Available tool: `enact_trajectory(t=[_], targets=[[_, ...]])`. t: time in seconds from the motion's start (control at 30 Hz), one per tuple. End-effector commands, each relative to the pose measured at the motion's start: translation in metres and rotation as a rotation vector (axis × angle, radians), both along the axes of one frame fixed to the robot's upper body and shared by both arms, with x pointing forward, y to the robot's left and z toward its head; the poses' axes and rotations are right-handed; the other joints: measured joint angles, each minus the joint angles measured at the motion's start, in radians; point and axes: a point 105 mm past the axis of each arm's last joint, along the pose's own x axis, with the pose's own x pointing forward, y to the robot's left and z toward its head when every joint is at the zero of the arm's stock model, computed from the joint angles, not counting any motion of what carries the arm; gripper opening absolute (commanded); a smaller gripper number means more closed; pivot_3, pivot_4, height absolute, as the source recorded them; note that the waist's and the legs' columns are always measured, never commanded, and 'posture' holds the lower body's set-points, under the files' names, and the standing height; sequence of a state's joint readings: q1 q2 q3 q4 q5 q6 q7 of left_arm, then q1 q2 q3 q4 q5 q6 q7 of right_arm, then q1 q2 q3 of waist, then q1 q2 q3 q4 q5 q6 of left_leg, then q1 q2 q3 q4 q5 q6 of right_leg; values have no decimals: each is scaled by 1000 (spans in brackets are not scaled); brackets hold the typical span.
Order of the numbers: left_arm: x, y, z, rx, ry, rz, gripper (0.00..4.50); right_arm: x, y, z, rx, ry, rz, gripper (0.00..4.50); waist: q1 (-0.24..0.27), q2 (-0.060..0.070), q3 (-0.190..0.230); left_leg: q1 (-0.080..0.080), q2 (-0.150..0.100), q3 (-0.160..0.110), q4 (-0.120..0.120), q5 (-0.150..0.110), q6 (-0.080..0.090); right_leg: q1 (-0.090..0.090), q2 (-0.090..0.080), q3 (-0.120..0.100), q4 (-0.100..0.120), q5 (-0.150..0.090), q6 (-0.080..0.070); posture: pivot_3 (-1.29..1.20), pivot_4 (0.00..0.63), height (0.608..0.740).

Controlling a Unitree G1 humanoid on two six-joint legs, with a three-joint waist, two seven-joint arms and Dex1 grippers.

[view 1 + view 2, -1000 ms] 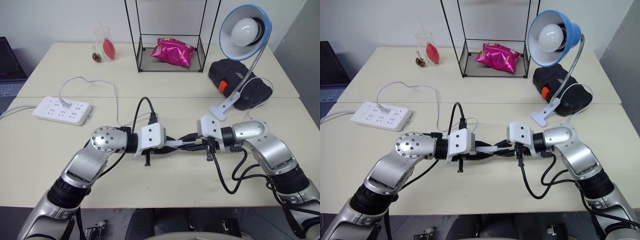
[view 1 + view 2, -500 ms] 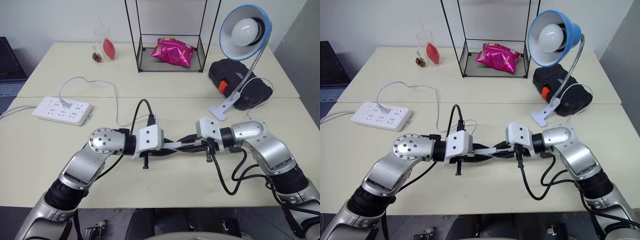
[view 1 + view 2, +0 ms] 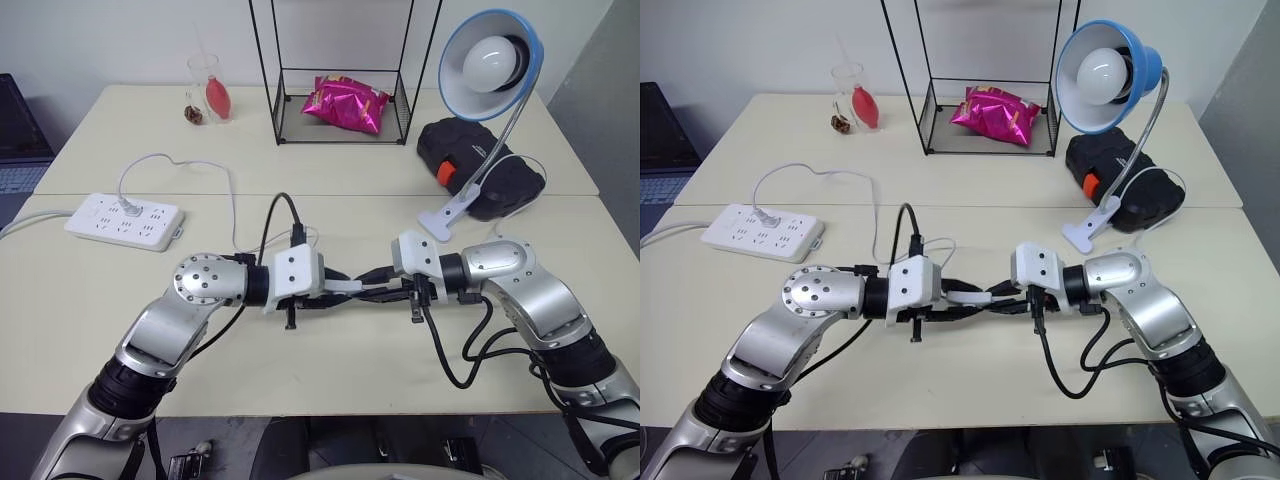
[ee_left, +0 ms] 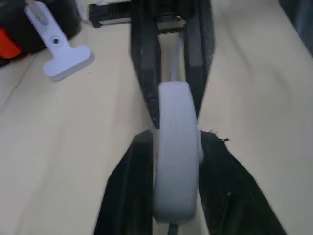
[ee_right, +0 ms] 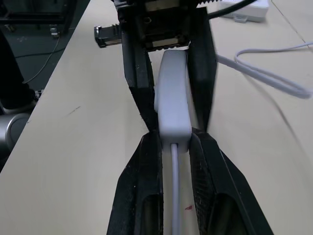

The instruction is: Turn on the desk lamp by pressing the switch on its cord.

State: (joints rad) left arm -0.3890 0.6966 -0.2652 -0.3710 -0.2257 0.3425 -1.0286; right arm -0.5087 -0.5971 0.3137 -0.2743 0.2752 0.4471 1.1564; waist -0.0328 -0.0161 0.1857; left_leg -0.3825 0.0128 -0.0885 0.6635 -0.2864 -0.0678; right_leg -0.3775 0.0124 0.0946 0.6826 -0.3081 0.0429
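One switch (image 5: 172, 95), a flat white oblong box with rounded ends, is held above the table (image 3: 330, 370) near its front edge, between the two grippers that face each other. Right gripper (image 5: 171, 139): fingers pinched on the switch end where the one thin white cord (image 5: 174, 196) leaves it. Left gripper (image 4: 173, 147): fingers flank the other end, slightly parted; contact cannot be told. One desk lamp (image 3: 490, 65), blue-rimmed shade, white globe bulb unlit, silver gooseneck, white clip base (image 3: 447, 213) on the table's right side. Also present: one power strip (image 3: 125, 221), one wire rack (image 3: 340, 75) holding one pink bag (image 3: 346, 104), one glass (image 3: 207, 88), one black case (image 3: 480, 165). Versus a second ago: left fingers have eased apart; both arms barely moved; lamp as unlit as before.
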Motion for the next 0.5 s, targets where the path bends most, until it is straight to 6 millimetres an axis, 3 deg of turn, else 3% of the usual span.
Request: enact_trajectory(t=[0.03, 0.23, 0.5], targets=[[3, 5, 16, -24, -47, 15, 2189, -4, 3, 11, 26, -24, 25, 398, 0, 0, 0, 0, 0, 0, 0, 0, 0, 0, 0, 0, 0, 0, 0, 0, 150, 740], [-5, 7, 12, 28, -13, -24, 2189, -5, 3, 10, 25, -21, 28, 398, 0, 0, 0, 0, 0, 0, 0, 0, 0, 0, 0, 0, 0, 0, 0, 0, 150, 740], [-8, -2, 26, 118, -66, -102, 2189, -4, 3, 10, 15, -26, 25, 397, 0, 0, 0, 0, -1, 0, 0, 0, 0, 0, 0, 0, 0, 0, 0, 0, 150, 740]])
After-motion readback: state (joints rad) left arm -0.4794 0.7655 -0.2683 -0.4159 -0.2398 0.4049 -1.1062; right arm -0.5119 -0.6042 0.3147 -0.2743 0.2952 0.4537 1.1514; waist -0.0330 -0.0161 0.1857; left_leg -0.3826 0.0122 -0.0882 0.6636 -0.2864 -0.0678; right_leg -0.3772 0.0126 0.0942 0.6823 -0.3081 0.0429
